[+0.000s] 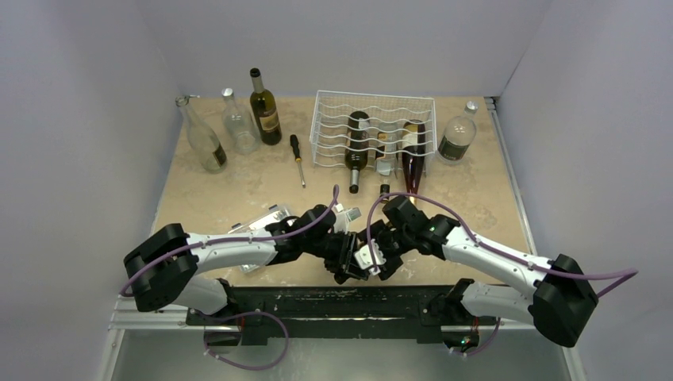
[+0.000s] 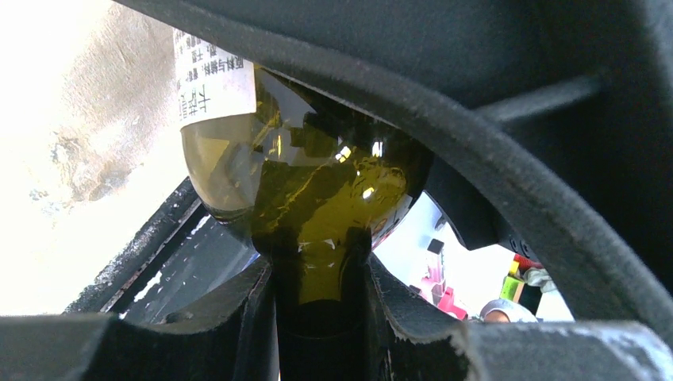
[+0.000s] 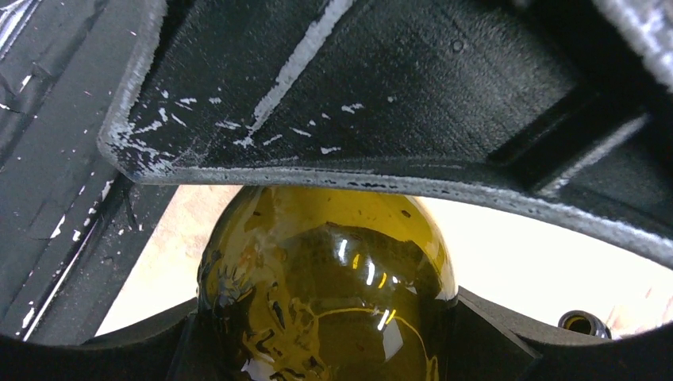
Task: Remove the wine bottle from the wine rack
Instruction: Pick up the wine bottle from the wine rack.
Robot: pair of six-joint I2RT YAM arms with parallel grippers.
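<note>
White wire wine rack [image 1: 373, 111], upper centre of the table [image 1: 238, 190], holds bottles [image 1: 357, 147] lying with necks toward the frame's bottom. Lower centre, near the table's front edge and well apart from the rack, is the olive wine bottle [image 2: 317, 190]. The left gripper [image 2: 321, 317] clamps its neck and the right gripper [image 3: 325, 341] squeezes its body. Its heading is hidden overhead.

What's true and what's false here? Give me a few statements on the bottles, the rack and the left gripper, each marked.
1. The left gripper is shut on the neck of the green bottle. True.
2. The wine rack is empty. False: dark bottles lie in it.
3. A screwdriver lies left of the rack in the overhead view. True.
4. The green bottle has no label. False: it carries a white printed label.
</note>
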